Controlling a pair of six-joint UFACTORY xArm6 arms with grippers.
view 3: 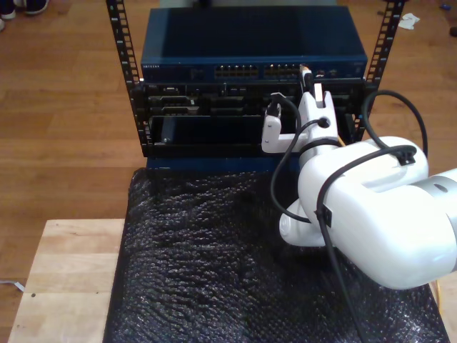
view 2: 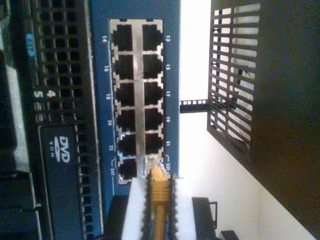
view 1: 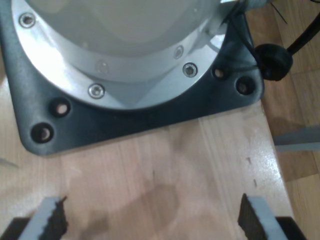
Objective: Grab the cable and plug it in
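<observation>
- One yellow-orange cable [view 2: 159,200] is pinched between the toothed pads of my second gripper [view 2: 159,186], which is clamped on it; its clear plug [view 2: 154,165] pokes out past the fingertips
- The plug tip sits right at the last port in the double row of sockets on the blue switch [view 2: 172,75], by the numbers 23 and 24; whether it is inside the socket I cannot tell
- In the exterior view the same gripper [view 3: 308,80] reaches up to the port row on the switch [view 3: 178,70], towards the exterior view's right end of that row
- The switch sits at the top of a black rack [view 3: 136,121], with dark units below it, one marked DVD [view 2: 62,150]
- A black bubble-wrap sheet [view 3: 207,271] covers the table in front of the rack
- My first gripper [view 1: 152,220] has its jaws spread wide with nothing between them, over a pale wooden board [view 1: 165,165], near a dark base plate [view 1: 120,120] holding a silver round flange [view 1: 125,55]
</observation>
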